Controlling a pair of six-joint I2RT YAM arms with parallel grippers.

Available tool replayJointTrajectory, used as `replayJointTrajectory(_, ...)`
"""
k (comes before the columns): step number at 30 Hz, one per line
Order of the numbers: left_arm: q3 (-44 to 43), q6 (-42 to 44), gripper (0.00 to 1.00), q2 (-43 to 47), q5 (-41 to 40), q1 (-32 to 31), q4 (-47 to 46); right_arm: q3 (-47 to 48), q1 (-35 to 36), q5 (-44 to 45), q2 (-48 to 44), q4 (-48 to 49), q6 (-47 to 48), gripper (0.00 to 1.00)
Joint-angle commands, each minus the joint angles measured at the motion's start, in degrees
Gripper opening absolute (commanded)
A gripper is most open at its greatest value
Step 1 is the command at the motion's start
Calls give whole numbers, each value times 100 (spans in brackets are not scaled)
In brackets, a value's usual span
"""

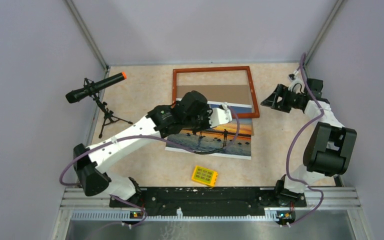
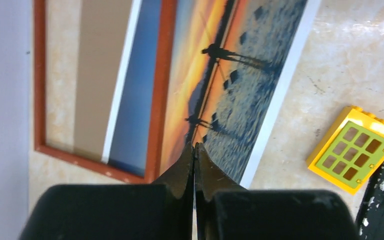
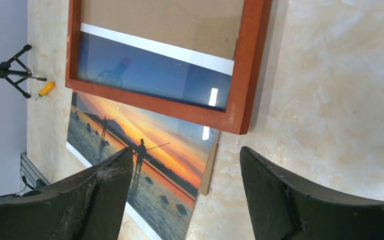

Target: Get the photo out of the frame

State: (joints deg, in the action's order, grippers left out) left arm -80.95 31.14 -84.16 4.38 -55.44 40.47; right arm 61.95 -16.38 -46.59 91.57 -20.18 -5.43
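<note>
– Photo, one large rectangular orange-sunset print with white margins (image 1: pixel 240 145): where?
– Flat on the beige table (image 1: pixel 145 100), half out from under the one reddish-brown wooden frame (image 1: pixel 212 70). Left gripper (image 2: pixel 195 146) pinched shut on nothing; right gripper (image 3: pixel 185 152) spread wide, empty

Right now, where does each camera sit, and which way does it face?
Top external: above, behind the bases, looking down at the table; both arms show.
Left wrist: on left arm, faces the photo; shut left gripper shows.
Right wrist: on right arm, faces the frame corner; open right gripper shows.
Shared: all three show photo and frame.
</note>
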Motion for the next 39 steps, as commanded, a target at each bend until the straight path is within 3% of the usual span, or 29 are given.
replayJointTrajectory(1, 358, 35, 1, 470, -389, 77, -85, 10, 173, -18, -88, -154, 494, 76)
replayJointTrajectory(2, 656, 112, 11, 545, -387, 77, -230, -97, 244, 5, -140, -286, 515, 76)
replayJointTrajectory(5, 1285, 131, 56, 566, -390, 77, -638, -461, 427, 80, -314, -706, 917, 76)
replayJointTrajectory(6, 1425, 113, 60, 510, -361, 77, -737, -538, 433, 81, -343, -837, 988, 76)
replayJointTrajectory(10, 1671, -98, 66, 218, -70, 73, -1155, -763, 405, 212, -298, -1631, 1351, 76)
replayJointTrajectory(16, 1738, -118, 71, -169, 49, 77, -1762, -692, 296, -48, 56, -2042, 1421, 79)
replayJointTrajectory(21, 1940, -178, 73, -227, 149, 77, -2231, -388, 305, -770, 1192, -2788, 1555, 74)
replayJointTrajectory(32, 2964, 274, 78, -361, -74, -46, -3521, -501, 331, -635, 1455, -2454, 1225, 74)
replayJointTrajectory(39, 3013, 448, 80, -986, -1001, -1084, -4595, -542, 329, -777, 1529, -2345, 1277, 73)
